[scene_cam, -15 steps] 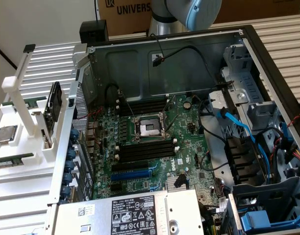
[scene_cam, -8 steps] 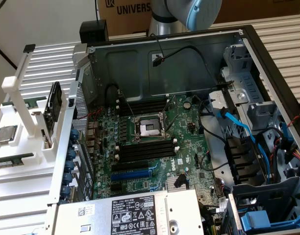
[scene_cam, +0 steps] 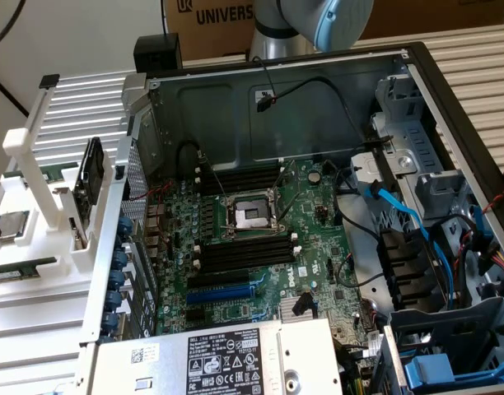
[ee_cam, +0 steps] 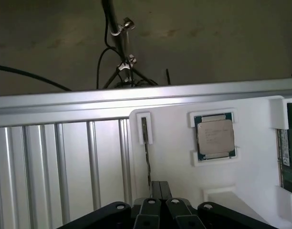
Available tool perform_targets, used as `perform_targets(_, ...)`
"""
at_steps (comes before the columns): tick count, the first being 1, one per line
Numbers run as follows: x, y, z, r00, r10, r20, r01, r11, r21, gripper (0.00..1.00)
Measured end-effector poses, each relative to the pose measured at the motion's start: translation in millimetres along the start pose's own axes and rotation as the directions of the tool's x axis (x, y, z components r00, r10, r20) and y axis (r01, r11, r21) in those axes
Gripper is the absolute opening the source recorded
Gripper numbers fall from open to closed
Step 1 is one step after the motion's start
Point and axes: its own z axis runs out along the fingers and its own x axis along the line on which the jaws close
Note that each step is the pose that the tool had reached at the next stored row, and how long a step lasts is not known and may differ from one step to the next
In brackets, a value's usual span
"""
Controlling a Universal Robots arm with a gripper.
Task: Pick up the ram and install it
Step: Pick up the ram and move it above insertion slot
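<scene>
Gripper [ee_cam: 160,187]: fingers pressed together, holding nothing. Ram [ee_cam: 147,157]: apparently the thin dark stick standing edge-on in the white holder [ee_cam: 174,157], in line with the fingertips and just beyond them. Processor chip [ee_cam: 215,138]: pocketed beside the ram. Hazard: closed fingers coming down would strike the stick's narrow edge, and slight misalignment could tip it.

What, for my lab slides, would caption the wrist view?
Shut black gripper faces a white fixture plate seating a square silver processor chip, beside ribbed aluminium rails.
</scene>
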Motion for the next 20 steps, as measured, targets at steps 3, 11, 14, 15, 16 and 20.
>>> perform_targets(3, 1.8, -0.7, 5.5, 1.0, 0.0, 0.0, 0.0, 1.0, 0.0001, 0.11)
perform_targets(11, 2.9, -1.0, 11.9, 1.0, 0.0, -0.0001, 0.0, 1.0, 0.0, 0.11)
perform_targets(14, 2.8, -1.0, 12.0, 1.0, 0.0, 0.0, 0.0, 1.0, 0.0, 0.11)
perform_targets(15, 2.8, -1.0, 12.0, 1.0, 0.0, 0.0, 0.0, 1.0, 0.0, 0.11)
perform_targets(16, 2.8, -1.0, 12.0, 1.0, 0.0, 0.0, 0.0, 1.0, 0.0, 0.11)
perform_targets(20, 2.8, -1.0, 12.0, 1.0, 0.0, 0.0, 0.0, 1.0, 0.0001, 0.25)
